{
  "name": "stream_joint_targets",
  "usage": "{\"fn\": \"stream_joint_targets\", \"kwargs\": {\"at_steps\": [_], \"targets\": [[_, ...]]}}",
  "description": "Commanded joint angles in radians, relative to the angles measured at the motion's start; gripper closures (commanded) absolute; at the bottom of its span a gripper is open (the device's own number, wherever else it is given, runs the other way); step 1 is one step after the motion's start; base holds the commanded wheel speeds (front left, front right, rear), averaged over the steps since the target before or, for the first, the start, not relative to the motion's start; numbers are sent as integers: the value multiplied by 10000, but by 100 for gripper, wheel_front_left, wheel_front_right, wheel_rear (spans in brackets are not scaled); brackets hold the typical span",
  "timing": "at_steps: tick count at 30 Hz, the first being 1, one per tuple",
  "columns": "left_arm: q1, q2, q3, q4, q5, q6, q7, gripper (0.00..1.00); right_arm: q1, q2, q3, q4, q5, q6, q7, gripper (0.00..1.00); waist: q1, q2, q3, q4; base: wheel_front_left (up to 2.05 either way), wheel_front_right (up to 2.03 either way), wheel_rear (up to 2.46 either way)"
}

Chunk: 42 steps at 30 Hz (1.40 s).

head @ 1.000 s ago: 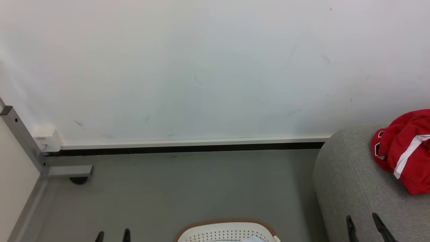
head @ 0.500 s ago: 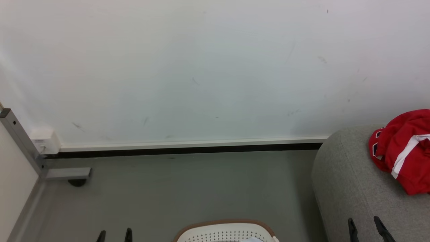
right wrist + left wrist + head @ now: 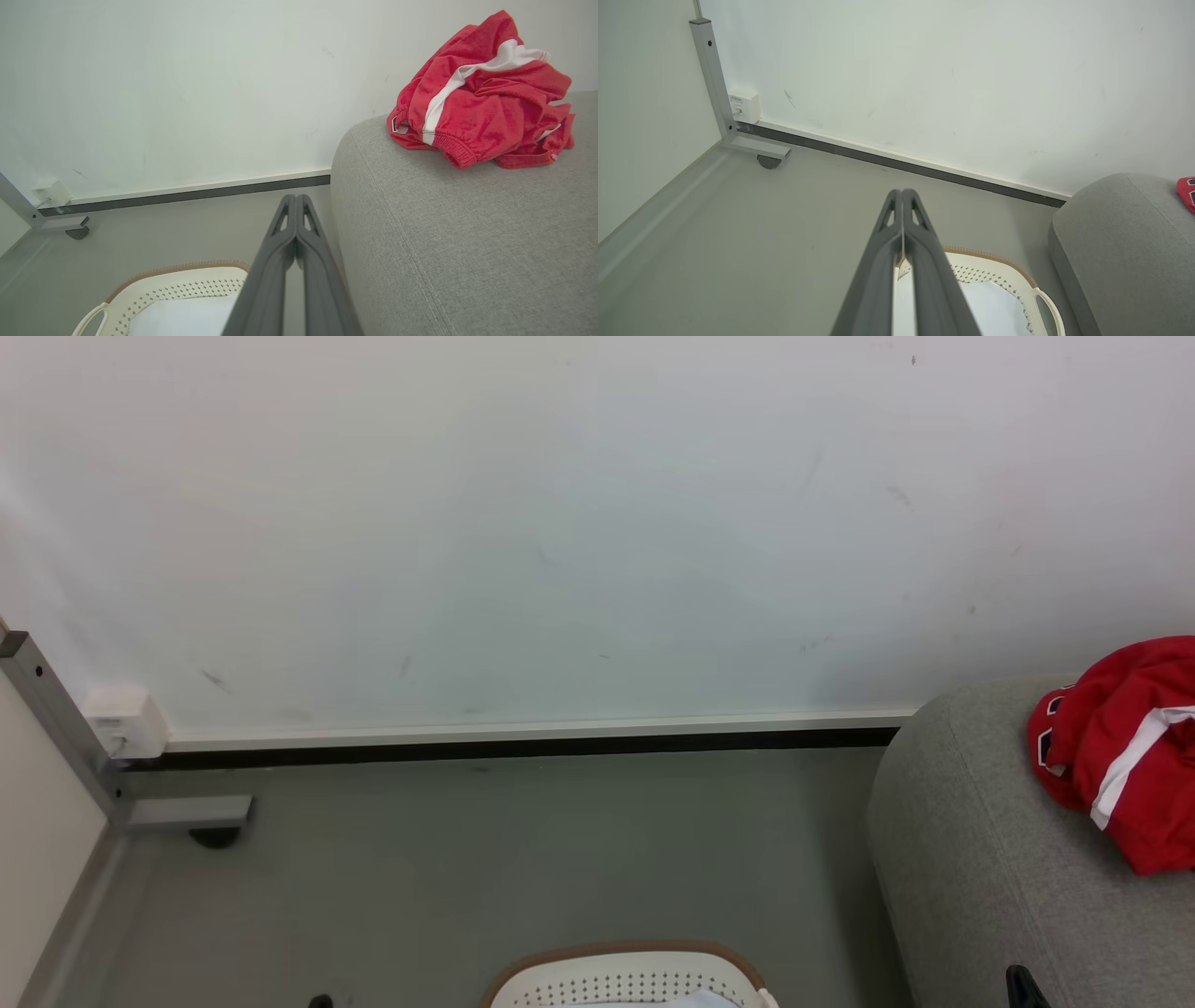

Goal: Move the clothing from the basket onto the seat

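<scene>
Basket [image 3: 625,982]: white liner [image 3: 182,317] inside.
Clothing [image 3: 481,98]: red, white stripe, crumpled on seat [image 3: 444,233].
Left gripper [image 3: 902,192]: clenched, empty.
Right gripper [image 3: 295,198]: clenched, empty.

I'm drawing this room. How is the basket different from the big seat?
The basket is white plastic full of little holes, with a brown rim; the seat is plain grey fabric. The basket is much smaller and lower than the seat. The seat has crumpled red clothes on top; the basket has a white cloth inside. Both have rounded edges, but only the seat is by the white wall.
</scene>
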Motion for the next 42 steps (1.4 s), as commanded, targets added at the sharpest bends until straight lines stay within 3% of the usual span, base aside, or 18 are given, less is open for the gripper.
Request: {"fn": "stream_joint_targets", "kwargs": {"at_steps": [1,20,42], "targets": [[-318,10,116,-128,-424,-56,74,100,-332,-84,-61,-176,459,-2,91,100,0,-1,11,7,0,0,0],[-850,-183,634,-390,-3431,-288,870,100,-739,-117,-160,-464,3828,-5,845,100,0,-1,180,70,0,0,0],[-1385,-361,1144,-537,-6214,-540,1632,100,-1180,-171,-303,-650,6936,-10,1588,100,0,-1,373,142,0,0,0]]}}
